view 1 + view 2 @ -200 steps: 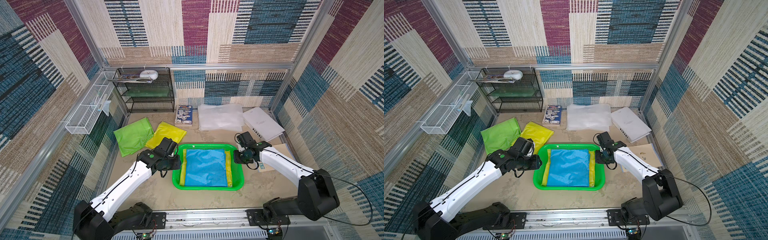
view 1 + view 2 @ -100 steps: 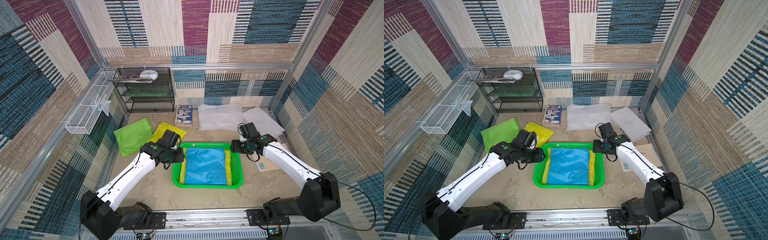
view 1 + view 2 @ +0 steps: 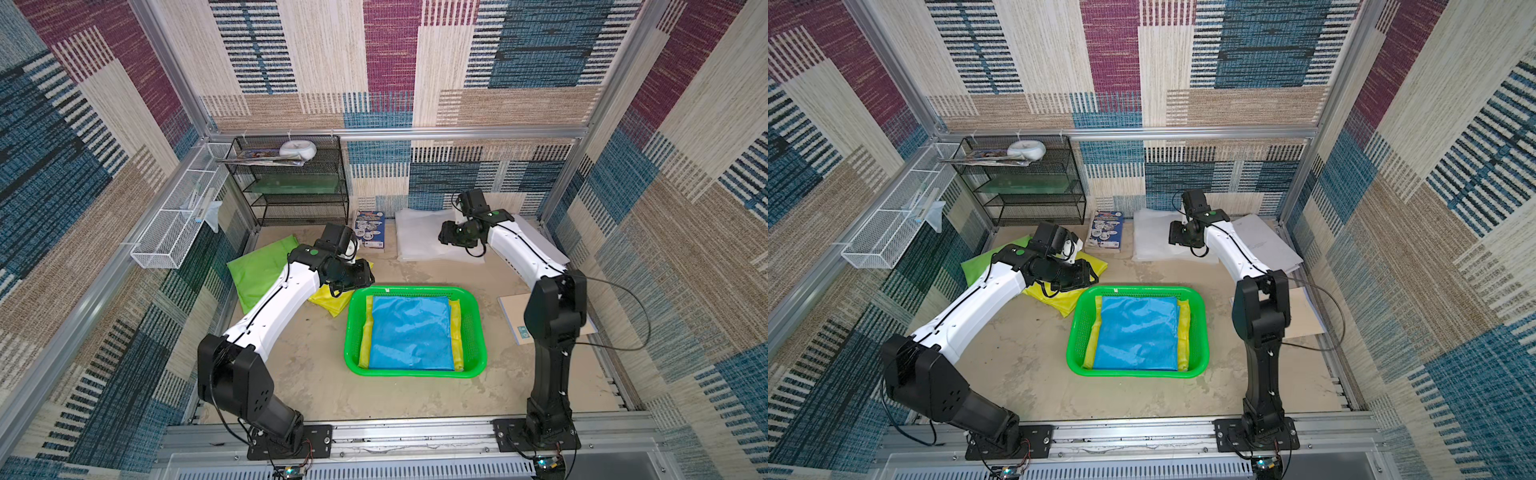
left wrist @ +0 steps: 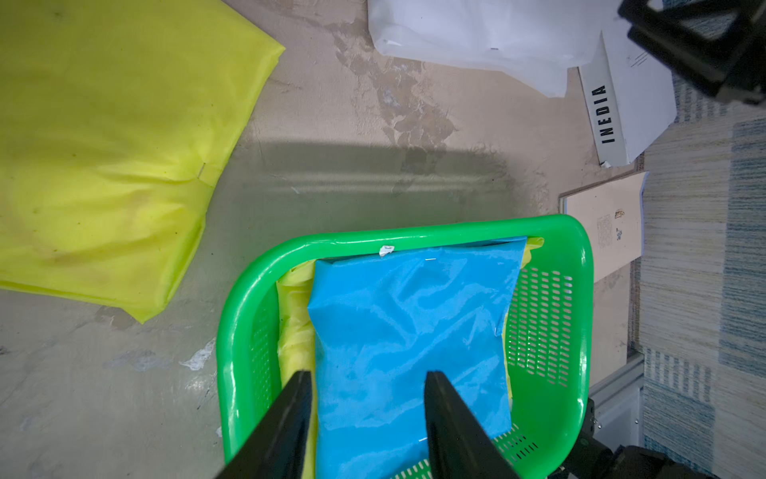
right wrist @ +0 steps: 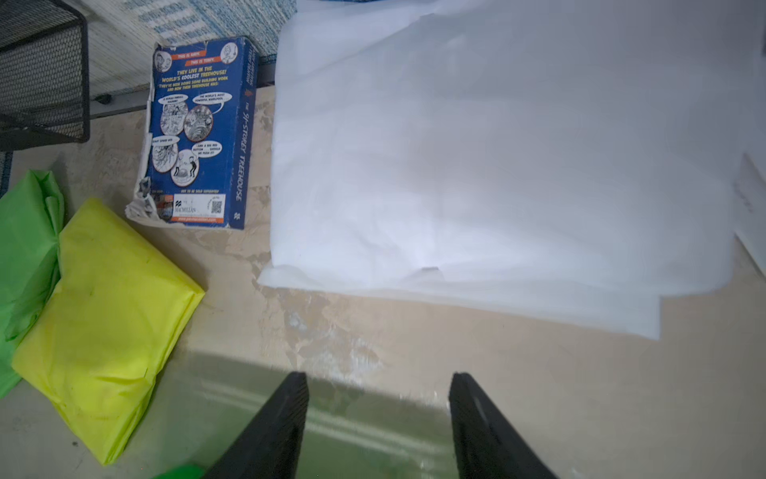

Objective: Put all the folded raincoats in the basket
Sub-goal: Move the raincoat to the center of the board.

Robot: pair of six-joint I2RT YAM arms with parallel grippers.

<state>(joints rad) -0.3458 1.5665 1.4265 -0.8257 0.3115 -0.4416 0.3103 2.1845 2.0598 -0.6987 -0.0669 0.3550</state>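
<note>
The folded blue raincoat [image 3: 409, 332] is laid flat in the green basket [image 3: 415, 372], on a yellow folded layer [image 3: 456, 332]. The left gripper [image 4: 369, 375] is held just beside the basket, fingers parted with nothing gripped. The right gripper [image 5: 379, 375] is likewise spread and empty, over the bare table [image 5: 539, 394] near a white folded sheet [image 5: 497, 166].

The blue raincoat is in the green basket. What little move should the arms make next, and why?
Probably lower the right gripper onto the nearest edge of the white folded plastic: its jaws stand open and empty just short of it. The blue raincoat already lies flat in the basket, and the left gripper is open too.
</note>
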